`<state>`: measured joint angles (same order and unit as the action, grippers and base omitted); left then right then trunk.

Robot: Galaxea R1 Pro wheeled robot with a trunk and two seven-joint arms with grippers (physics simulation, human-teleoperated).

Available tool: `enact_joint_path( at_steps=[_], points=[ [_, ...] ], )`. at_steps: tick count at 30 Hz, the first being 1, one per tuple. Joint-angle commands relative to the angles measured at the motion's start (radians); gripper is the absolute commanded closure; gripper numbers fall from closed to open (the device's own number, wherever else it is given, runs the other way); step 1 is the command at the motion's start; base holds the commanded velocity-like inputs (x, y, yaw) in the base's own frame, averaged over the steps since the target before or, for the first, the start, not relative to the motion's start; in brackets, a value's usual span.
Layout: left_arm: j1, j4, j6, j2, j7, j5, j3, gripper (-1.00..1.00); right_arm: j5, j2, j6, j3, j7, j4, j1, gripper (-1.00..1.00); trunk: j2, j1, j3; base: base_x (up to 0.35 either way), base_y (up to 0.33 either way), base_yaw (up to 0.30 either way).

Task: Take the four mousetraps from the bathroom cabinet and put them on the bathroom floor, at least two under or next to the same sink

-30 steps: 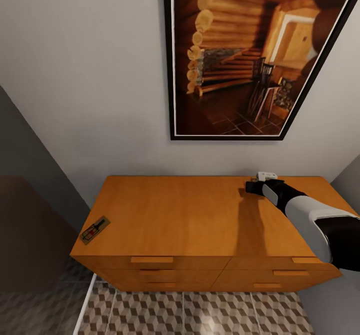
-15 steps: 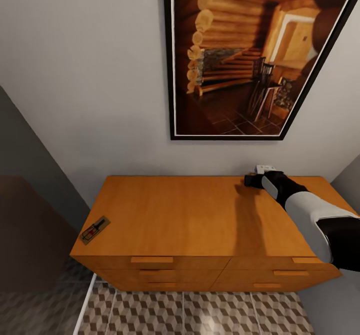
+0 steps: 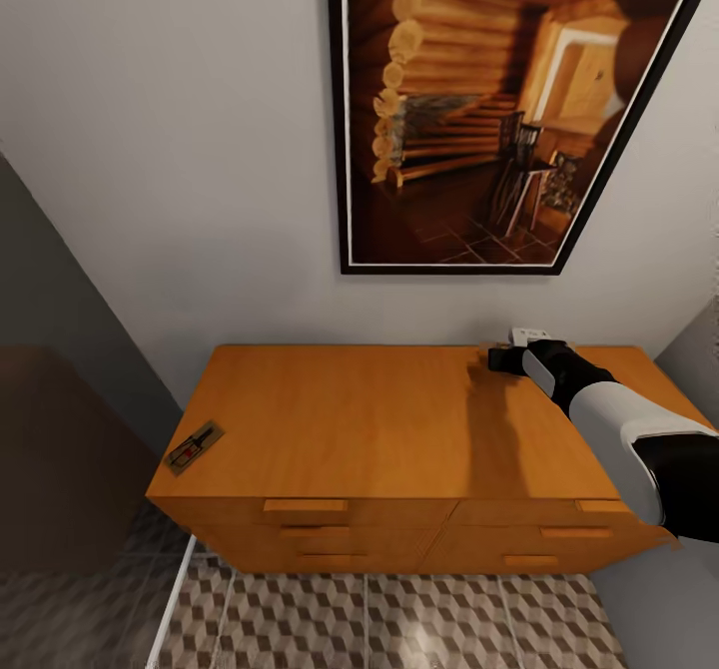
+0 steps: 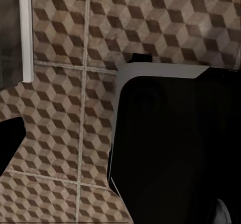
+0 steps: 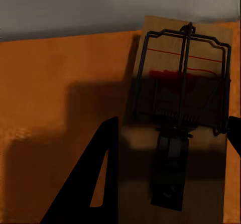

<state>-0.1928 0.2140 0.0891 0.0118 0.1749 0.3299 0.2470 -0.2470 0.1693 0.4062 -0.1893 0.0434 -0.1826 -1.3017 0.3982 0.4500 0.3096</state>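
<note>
Against the wall: cabinet point(image 3: 399, 429) under a framed picture point(image 3: 499, 110); bathroom floor point(image 3: 399, 619) tiled in front.
Right gripper point(image 5: 170, 179): at the surface's back right corner; fingers closed on either side of a mousetrap point(image 5: 178, 133), holding it above the surface.
Second mousetrap point(image 3: 194, 446): flat at the front left corner.
Left gripper: fingers' state cannot be told.
Step in hand: back away from the cabinet with the mousetrap gripped and lifted.
Writing: none legible.
</note>
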Motion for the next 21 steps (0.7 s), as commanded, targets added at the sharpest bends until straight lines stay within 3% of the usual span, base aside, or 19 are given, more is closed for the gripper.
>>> enact_joint_path(
  at_steps=[1,21],
  points=[
    [0.000,-0.001,0.003,0.000,0.005,0.009,0.008,-1.00,-0.009,0.001,0.005,-0.008,0.004,-0.001,-0.001,1.00,0.002,0.000,0.002,-0.289,0.000,0.000],
    [0.000,-0.004,0.003,0.000,0.005,0.009,0.008,-1.00,-0.009,0.001,0.003,-0.009,0.003,0.000,-0.001,1.00,0.002,0.000,0.002,-0.328,0.000,0.000]
  ],
)
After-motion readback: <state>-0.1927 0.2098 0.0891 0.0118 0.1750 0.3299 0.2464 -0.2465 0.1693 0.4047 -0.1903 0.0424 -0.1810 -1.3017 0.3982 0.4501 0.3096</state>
